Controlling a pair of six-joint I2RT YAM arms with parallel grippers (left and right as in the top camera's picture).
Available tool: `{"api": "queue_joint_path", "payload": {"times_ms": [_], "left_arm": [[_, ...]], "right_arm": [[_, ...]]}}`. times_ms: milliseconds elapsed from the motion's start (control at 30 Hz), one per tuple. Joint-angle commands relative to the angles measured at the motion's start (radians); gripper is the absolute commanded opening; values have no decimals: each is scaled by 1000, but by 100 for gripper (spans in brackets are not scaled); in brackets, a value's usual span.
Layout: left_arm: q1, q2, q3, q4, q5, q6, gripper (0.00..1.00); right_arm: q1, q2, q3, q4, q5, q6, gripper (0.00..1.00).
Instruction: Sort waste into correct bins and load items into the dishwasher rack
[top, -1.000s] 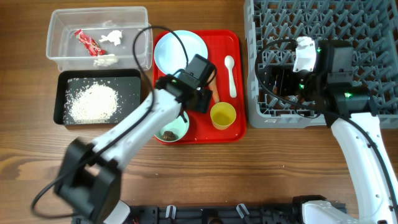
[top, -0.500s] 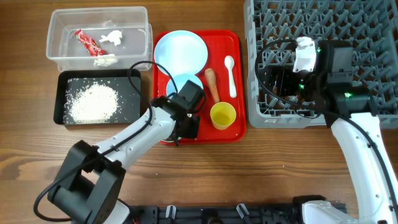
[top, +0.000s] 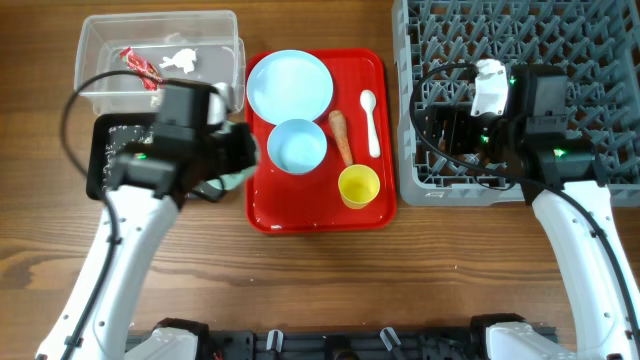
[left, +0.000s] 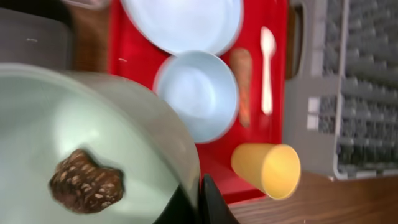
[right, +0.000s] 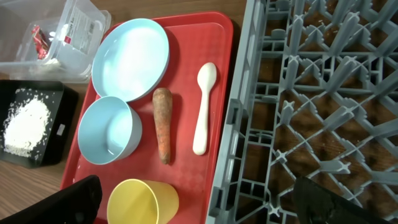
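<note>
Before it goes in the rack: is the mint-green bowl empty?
Not empty. The left wrist view shows a dark brown clump lying inside the mint-green bowl.

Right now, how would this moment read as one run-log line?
left tool: holding mint-green bowl with brown clump, by black bin | right tool: open, over rack

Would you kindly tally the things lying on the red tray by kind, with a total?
light-blue plate: 1
pale blue bowl: 1
yellow cup: 1
white spoon: 1
carrot: 1
Total: 5
</note>
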Motion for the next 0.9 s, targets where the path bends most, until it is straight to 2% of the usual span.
{"api": "queue_joint_path", "payload": {"times_ms": [0,67,100,233,433,533,600,700,800,833,867], "left_arm": [[282,60,-10,3,259,178,4],[439,153,-10,15,522,312,4],[552,262,-10,30,805,427,4],[704,511,-10,120,1279,474,4],[724,578,-10,123,1287,436,4],[673,482,-9,119,1284,445,4],[566,364,-9,93,1114,444,4],[272,239,-9,-2,673,438,4],[-97,249,-11,-80,55,277,4],[-206,272,-11,-97,-85,224,4],[-271,292,-12,-96,-133,201,4]], "right_arm": [[4,10,21,-1,8,3,100],[4,10,21,-1,8,3,100],[4,10,21,-1,9,3,100],[4,10,21,3,9,2,100],[4,10,21,3,9,2,100],[4,10,21,3,9,2,100],[4,10,21,1,8,3,100],[4,10,21,0,8,4,100],[4,10,21,-2,8,4,100],[4,10,21,-2,8,3,100],[4,10,21,-2,7,3,100]]}}
